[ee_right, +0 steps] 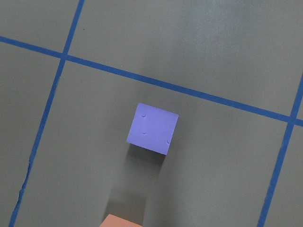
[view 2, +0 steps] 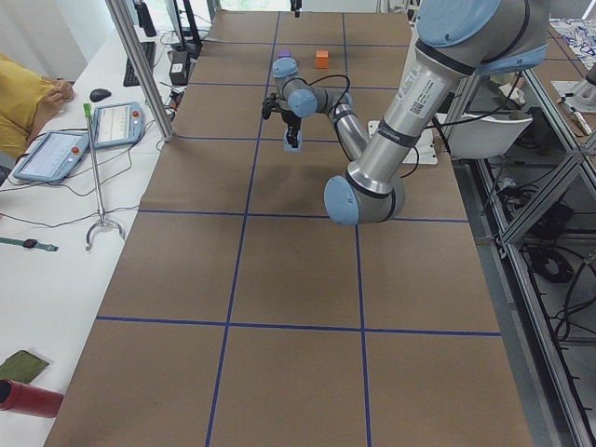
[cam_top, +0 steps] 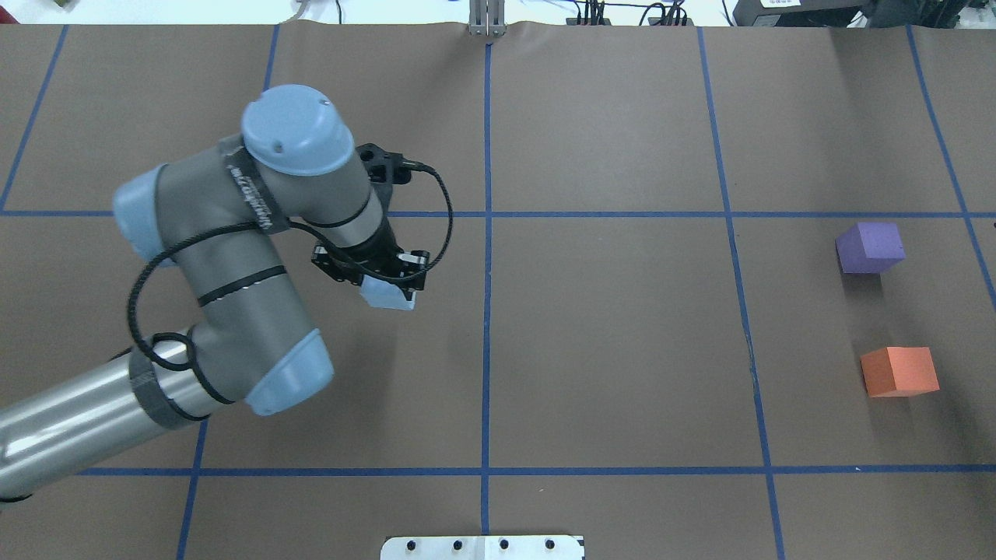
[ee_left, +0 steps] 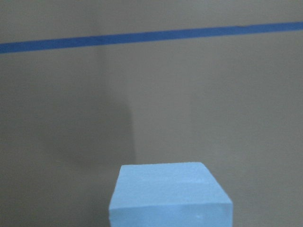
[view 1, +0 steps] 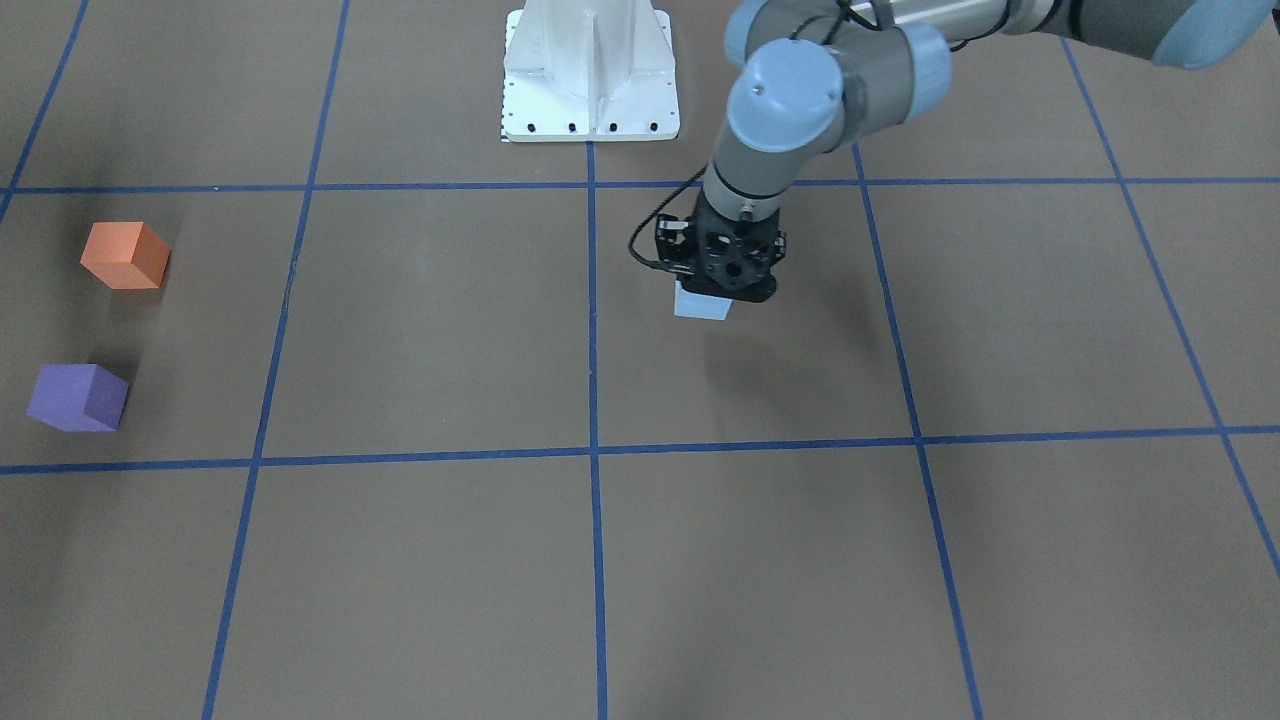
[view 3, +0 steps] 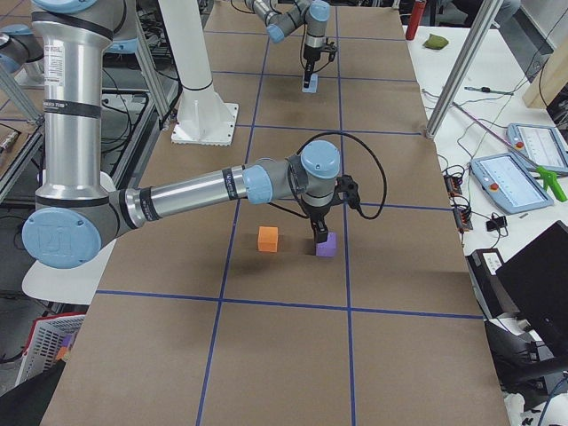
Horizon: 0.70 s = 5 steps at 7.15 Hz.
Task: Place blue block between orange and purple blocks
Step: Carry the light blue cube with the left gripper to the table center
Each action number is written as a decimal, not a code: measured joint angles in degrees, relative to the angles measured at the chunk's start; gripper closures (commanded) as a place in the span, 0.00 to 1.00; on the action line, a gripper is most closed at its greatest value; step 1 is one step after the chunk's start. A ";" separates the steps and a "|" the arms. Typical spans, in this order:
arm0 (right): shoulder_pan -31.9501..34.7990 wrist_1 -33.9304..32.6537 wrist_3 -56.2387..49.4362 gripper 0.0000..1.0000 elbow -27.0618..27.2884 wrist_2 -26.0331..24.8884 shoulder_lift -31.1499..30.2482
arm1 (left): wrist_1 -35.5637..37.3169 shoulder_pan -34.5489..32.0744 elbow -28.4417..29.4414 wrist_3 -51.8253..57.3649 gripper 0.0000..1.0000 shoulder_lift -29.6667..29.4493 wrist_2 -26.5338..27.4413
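Note:
My left gripper (view 1: 712,292) is shut on the light blue block (view 1: 702,304), which it appears to hold a little above the table near the centre line. The block also shows in the overhead view (cam_top: 387,296) and fills the bottom of the left wrist view (ee_left: 169,195). The purple block (cam_top: 870,247) and the orange block (cam_top: 899,371) sit apart at the table's far right end, with a gap between them. My right gripper (view 3: 319,236) shows in the exterior right view, above the purple block (view 3: 326,246). I cannot tell whether it is open or shut.
The white robot base plate (view 1: 590,70) stands at the table's robot-side edge. Blue tape lines (cam_top: 486,233) divide the brown table into squares. The right wrist view looks down on the purple block (ee_right: 152,128), with the orange block's edge (ee_right: 122,221) at the bottom.

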 measured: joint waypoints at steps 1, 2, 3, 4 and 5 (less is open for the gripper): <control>-0.07 0.00 0.02 0.00 -0.04 0.00 0.00 | 0.52 2.29 5.16 -1.88 1.00 -6.02 1.60; -0.31 0.01 0.60 0.00 -0.04 -0.02 0.06 | -0.21 4.15 10.91 -3.54 0.89 -11.52 3.12; -1.02 0.05 2.31 0.00 0.01 -0.08 0.24 | -2.76 5.93 17.60 -5.35 0.88 -16.62 5.26; -1.80 0.07 4.01 0.00 0.06 -0.15 0.51 | -6.78 7.37 24.21 -6.90 0.88 -20.43 7.03; -2.30 0.08 4.85 0.00 0.09 -0.22 0.64 | -10.02 8.66 29.46 -7.99 0.59 -22.98 7.99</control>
